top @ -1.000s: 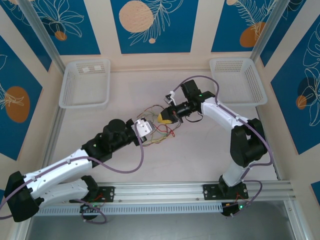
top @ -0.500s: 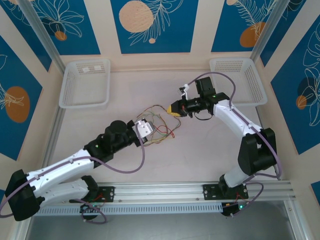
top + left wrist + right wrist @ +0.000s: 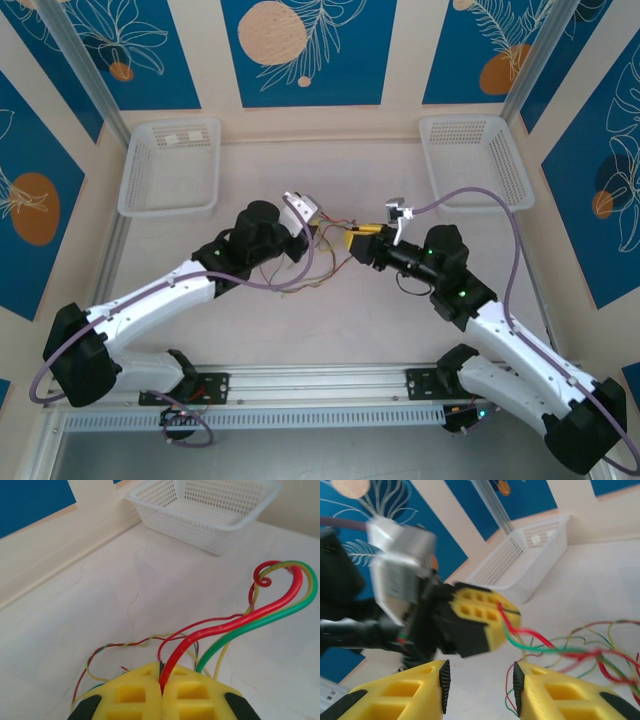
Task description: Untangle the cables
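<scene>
The cables (image 3: 322, 268) are thin red, green and pale yellow wires lying in loose loops on the table centre. My left gripper (image 3: 322, 232) is shut on a red cable (image 3: 220, 630), which rises from between its yellow fingers (image 3: 135, 692). A green cable (image 3: 260, 620) and a yellow one run up beside it and curl over at the top. The rest of the cables (image 3: 130, 642) lie twisted on the table beyond. My right gripper (image 3: 480, 685) is open, facing the left gripper (image 3: 485, 615) at close range, with cables (image 3: 570, 652) trailing past its right finger.
Two white mesh baskets stand at the back, one on the left (image 3: 168, 208) and one on the right (image 3: 480, 205). The right basket (image 3: 210, 510) is far beyond the left gripper. Purple arm cables (image 3: 480, 195) arc over the table.
The left gripper moved toward the back, drawing cables with it. The right arm swung back toward the near edge, and its gripper now points left at the left gripper.
</scene>
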Available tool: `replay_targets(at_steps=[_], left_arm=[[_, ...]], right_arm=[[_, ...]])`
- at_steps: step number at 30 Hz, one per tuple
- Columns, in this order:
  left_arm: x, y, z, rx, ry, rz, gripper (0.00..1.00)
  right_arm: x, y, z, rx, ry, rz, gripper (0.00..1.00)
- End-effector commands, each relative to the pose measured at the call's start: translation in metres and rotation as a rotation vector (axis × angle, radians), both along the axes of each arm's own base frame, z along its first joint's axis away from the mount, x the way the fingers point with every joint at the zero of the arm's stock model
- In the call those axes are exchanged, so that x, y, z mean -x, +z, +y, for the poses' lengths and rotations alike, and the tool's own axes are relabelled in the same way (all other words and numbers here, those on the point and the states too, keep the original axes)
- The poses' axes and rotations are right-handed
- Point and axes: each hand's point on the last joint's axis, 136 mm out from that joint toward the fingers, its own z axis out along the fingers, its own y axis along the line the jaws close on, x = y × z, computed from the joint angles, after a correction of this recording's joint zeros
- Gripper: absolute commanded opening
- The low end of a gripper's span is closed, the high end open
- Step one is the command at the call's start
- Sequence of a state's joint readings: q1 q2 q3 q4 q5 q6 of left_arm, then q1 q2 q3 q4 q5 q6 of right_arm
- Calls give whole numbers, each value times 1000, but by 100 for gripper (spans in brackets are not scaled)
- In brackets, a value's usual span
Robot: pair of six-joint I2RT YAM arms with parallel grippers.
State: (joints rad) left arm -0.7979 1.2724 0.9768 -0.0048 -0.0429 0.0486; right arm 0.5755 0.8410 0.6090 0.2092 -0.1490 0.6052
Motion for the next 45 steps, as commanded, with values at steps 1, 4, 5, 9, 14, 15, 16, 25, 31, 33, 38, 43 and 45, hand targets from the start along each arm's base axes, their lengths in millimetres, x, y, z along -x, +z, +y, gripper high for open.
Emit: replay_targets(at_steps=[1, 4, 5, 9, 14, 15, 16, 25, 31, 33, 38, 43, 45], left_arm=[[-1, 19, -7, 110, -4, 50, 0], [2, 21, -10, 124, -34, 42, 0], [2, 21, -11, 128, -39, 41, 0], [7, 24, -13, 148, -63, 35, 0], [14, 31, -14, 176, -101, 21, 0], [16, 33, -13, 182, -106, 17, 0], [17, 35, -12, 188, -105, 14, 0], [20, 42, 2, 190, -69, -21, 0], [3, 45, 18, 174, 28, -38, 0], [-9, 42, 33, 156, 109, -38, 0], [-34, 38, 99, 177, 380, -41, 0], [-35, 36, 158, 229, 544, -47, 0], [-33, 34, 174, 214, 596, -48, 0]], right_arm=[[-8, 4, 11, -109, 4, 33, 41], [-8, -1, 24, -132, 22, 45, 45], [-9, -1, 27, -139, 28, 43, 45], [-15, 4, 40, -150, 61, 19, 48], [-26, 2, 55, -130, 100, 8, 48], [-28, 0, 55, -124, 92, 4, 46], [-30, 0, 55, -124, 85, -13, 43], [-35, 1, 44, -90, 39, -64, 2], [-34, -5, 36, -64, 32, -47, 0], [-30, -9, 38, -39, 56, -50, 0], [-27, -32, 43, 94, 110, 36, 0], [-36, -60, 24, 101, 39, 160, 0], [-40, -66, 14, 90, -5, 182, 0]])
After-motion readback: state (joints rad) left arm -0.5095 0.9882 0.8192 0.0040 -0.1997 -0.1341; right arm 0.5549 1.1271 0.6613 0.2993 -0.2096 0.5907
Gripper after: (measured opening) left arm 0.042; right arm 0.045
